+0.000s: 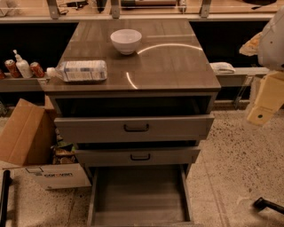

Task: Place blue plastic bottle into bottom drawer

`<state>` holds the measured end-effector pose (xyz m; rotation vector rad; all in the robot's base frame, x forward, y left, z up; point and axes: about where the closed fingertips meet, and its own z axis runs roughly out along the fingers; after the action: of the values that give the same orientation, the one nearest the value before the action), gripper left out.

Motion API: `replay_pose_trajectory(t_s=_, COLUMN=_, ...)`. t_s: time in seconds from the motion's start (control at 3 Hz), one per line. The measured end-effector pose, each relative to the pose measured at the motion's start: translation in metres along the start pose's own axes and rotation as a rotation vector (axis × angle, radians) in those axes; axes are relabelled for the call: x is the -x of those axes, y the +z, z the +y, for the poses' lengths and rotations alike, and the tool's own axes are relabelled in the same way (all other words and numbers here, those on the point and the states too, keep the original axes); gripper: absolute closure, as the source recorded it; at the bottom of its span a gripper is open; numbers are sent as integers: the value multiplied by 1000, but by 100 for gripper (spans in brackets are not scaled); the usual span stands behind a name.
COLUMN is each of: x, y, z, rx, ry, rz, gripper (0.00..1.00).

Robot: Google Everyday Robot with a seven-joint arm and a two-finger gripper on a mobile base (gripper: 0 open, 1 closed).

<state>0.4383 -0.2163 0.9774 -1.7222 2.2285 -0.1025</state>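
The bottom drawer (138, 197) stands pulled open, bare grey floor showing. The blue plastic bottle (82, 71), clear with a white cap and pale label, lies sideways at the counter's (173, 62) front left, with a white bowl (126, 41) behind it. The end effector (261, 113) hangs far right; it is open.

Grey cabinet on a speckled floor, under warm indoor light

The cabinet (177, 66) has a glossy grey-brown top that catches a curved streak of light. Its two upper drawers (102, 128), with black handles, stand partly pulled out. Speckled terrazzo floor (239, 155) surrounds it. An open cardboard box (24, 135) sits at the left. Low grey shelves (248, 71) and a wooden counter (35, 9) run behind.
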Motion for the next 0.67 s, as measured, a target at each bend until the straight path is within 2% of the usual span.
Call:
replay_pose_trajectory(t_s=0.33, x=0, y=0, z=0, rx=0, ry=0, rz=-1, gripper=0)
replay_pose_trajectory(t_s=0.67, x=24, y=6, z=-14, rx=-16, ry=4, rz=-88, gripper=0)
